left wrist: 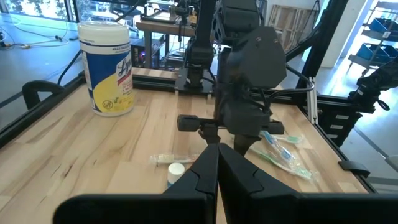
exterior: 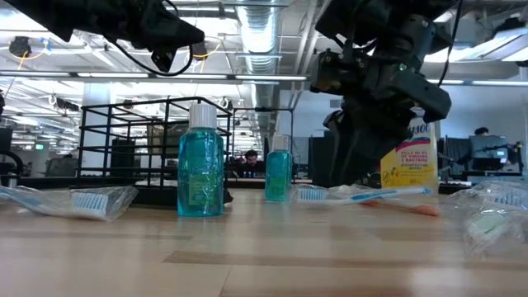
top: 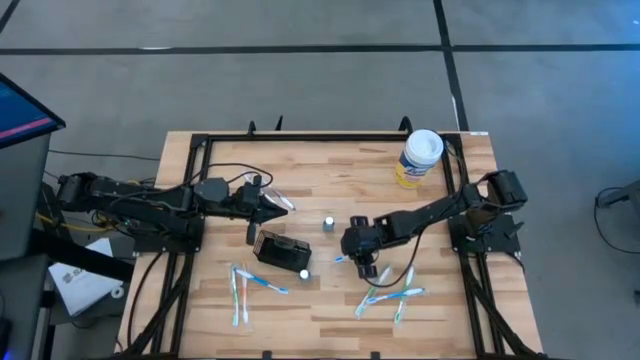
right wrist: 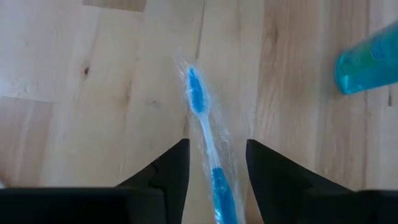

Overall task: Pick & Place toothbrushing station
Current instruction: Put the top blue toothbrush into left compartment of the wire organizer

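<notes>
Wrapped toothbrush between spread fingers of right end effector, pointing down at table; left end effector clenched, empty.

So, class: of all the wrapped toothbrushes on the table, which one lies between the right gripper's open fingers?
The blue-handled wrapped toothbrush straddled by the right gripper, near the table's middle; most other toothbrushes lie in clusters nearer the front edge.

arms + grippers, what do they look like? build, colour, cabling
Two matching black jointed arms with blocky housings. Loose black cables run along the left arm and loop near the right arm. The left gripper and right gripper each have two dark, flat, wedge-shaped fingers tapering to points. No markings visible.
</notes>
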